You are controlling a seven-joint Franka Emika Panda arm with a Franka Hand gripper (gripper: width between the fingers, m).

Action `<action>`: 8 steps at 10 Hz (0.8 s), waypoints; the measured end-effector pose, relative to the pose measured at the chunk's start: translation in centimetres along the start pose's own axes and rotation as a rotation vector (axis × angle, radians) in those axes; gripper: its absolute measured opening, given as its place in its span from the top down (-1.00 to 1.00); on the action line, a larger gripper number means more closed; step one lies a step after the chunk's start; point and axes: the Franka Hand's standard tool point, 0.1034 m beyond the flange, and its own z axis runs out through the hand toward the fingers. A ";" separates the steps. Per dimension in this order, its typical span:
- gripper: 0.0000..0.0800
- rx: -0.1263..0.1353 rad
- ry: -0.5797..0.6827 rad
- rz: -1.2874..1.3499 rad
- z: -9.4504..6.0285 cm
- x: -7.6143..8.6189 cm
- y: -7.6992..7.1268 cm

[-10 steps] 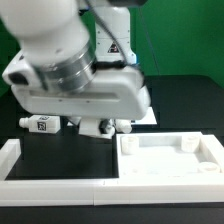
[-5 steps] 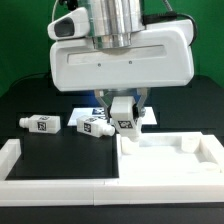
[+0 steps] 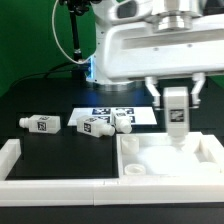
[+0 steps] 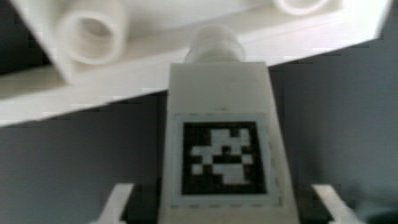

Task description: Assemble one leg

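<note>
toward three o'clock in the exterior view: gripper (image 3: pixel 176 98) pinching the leg (image 3: pixel 176 112) upright, lower end right over the white panel (image 3: pixel 165 182); touching it or just clear, cannot tell. in the wrist view, seen along the same leg: two fingers (image 4: pixel 118 205) closed on its sides, black-and-white tag (image 4: pixel 222 160) in full view, far tip close by a round boss (image 4: pixel 86 33) of the panel. out toward nine o'clock from the held piece, on the black table (image 3: pixel 60 145): three loose legs (image 3: pixel 41 123) lying flat, two of them at the marker board (image 3: pixel 100 110) edge, the third well apart.
</note>
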 end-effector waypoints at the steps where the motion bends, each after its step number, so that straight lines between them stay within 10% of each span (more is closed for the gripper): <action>1: 0.29 -0.012 0.068 0.033 0.8 -1.4 -0.6; 8: 0.29 -0.039 0.136 -0.098 1.9 -1.5 -3.3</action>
